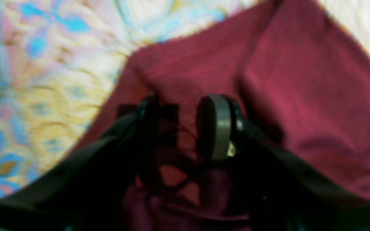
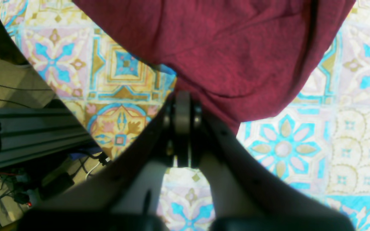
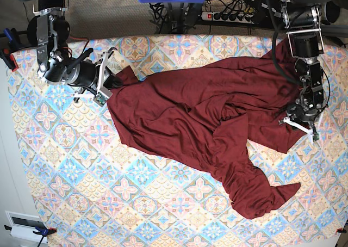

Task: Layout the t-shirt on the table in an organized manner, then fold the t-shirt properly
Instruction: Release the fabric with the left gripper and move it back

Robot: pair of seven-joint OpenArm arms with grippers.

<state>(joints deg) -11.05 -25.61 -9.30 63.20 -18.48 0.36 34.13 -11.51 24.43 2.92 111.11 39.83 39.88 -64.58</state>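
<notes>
Risk: right gripper [image 2: 182, 109] pinching t-shirt [image 3: 206, 122] edge could slip under tension; left gripper [image 1: 185, 125] spread, grasping nothing.

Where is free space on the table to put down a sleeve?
The table is bare along the near edge and near-left corner, below the t-shirt. It is crowded at the far corners, where the right pincer and left pincer are over cloth.

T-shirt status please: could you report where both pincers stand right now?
Right pincer shut above t-shirt edge. Left pincer open over the cloth, gripping nothing. T-shirt rumpled, not laid flat on table.
</notes>
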